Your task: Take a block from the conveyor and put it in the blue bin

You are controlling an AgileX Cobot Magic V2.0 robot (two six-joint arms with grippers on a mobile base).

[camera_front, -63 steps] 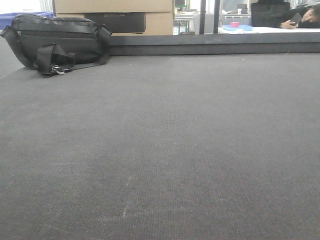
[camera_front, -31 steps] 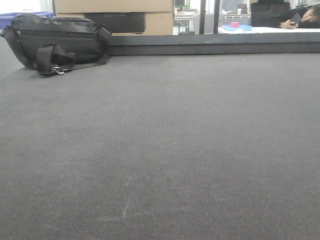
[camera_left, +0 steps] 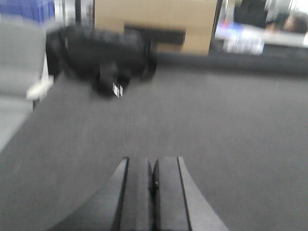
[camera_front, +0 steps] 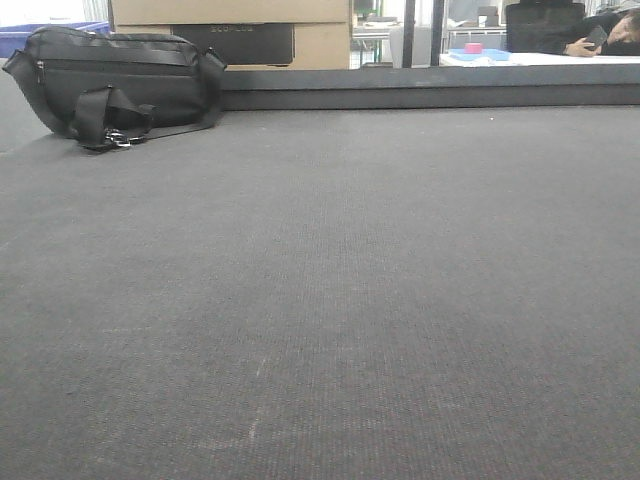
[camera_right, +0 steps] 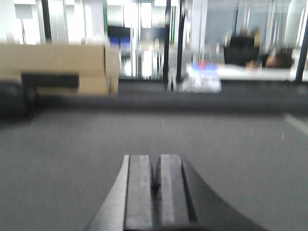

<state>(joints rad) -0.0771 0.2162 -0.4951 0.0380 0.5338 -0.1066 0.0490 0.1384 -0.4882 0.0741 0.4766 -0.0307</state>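
The conveyor is a broad dark grey woven belt that fills the front view, with a raised dark rail along its far edge. No block shows in any view. A piece of the blue bin shows at the far left behind a black bag, and it appears blurred in the left wrist view as the blue bin. My left gripper hangs low over the belt, shut with nothing in it. My right gripper is likewise shut and empty above the conveyor.
A black bag with straps lies on the belt at the far left, also seen as the bag. Cardboard boxes stand behind the rail. A person leans on a table far back right.
The front view has shifted slightly, so the bag, boxes and posts sit a little further right. Nothing on the belt has been touched.
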